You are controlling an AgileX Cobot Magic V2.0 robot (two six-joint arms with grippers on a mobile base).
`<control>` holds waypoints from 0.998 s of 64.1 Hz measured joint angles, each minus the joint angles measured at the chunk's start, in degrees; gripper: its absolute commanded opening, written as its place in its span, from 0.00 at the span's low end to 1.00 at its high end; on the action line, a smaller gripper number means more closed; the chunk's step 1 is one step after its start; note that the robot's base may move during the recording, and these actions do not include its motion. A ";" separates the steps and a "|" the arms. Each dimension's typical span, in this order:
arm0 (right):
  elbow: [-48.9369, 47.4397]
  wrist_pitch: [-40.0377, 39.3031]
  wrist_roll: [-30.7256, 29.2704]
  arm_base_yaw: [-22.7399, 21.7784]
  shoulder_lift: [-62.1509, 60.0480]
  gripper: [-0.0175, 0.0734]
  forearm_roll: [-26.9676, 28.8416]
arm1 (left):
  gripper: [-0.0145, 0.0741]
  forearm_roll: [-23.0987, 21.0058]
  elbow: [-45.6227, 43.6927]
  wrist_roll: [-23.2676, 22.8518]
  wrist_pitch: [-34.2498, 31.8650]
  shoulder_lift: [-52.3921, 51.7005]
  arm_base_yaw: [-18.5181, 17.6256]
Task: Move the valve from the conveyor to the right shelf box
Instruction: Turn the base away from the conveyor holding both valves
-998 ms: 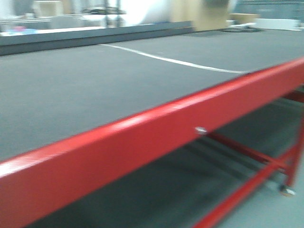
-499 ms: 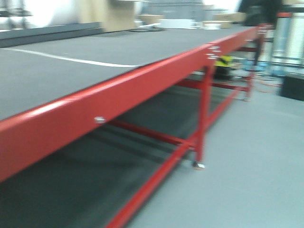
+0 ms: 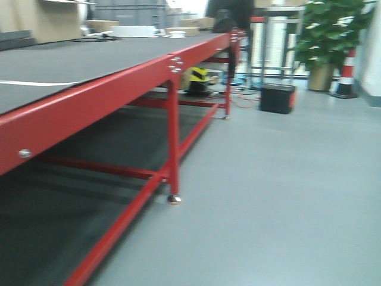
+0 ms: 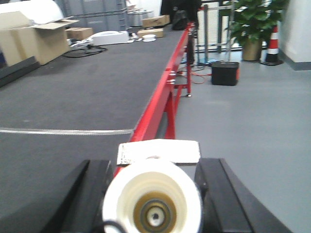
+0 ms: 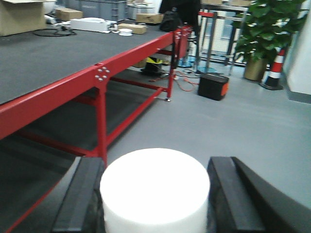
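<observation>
Both claws full beside the red table (image 3: 89,101).
The left claw (image 4: 153,170) pinches a cream cup (image 4: 146,187), the right claw (image 5: 155,164) a white drum (image 5: 154,194), fingers snug against both sides.

The left gripper (image 4: 153,162) points level and forward, black fingers (image 4: 92,194) clasping a cream round part (image 4: 151,194). The right gripper (image 5: 155,160), tilted slightly downward, clasps a white cylinder (image 5: 154,189).

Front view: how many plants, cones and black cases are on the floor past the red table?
Potted plant: 1
Traffic cone: 1
Black case: 1
Total: 3
</observation>
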 measured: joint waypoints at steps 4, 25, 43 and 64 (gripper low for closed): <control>0.00 0.00 0.00 0.00 0.00 0.02 0.00 | 0.04 0.00 0.00 0.00 0.00 0.00 0.00; 0.00 0.00 0.00 0.00 0.00 0.02 0.00 | 0.04 0.00 0.00 0.00 0.00 0.00 0.00; 0.00 0.00 0.00 0.00 0.00 0.02 0.00 | 0.04 0.00 0.00 0.00 0.00 0.00 0.00; 0.00 0.00 0.00 0.00 -0.03 0.02 0.00 | 0.04 -0.10 0.00 0.00 0.00 0.00 0.00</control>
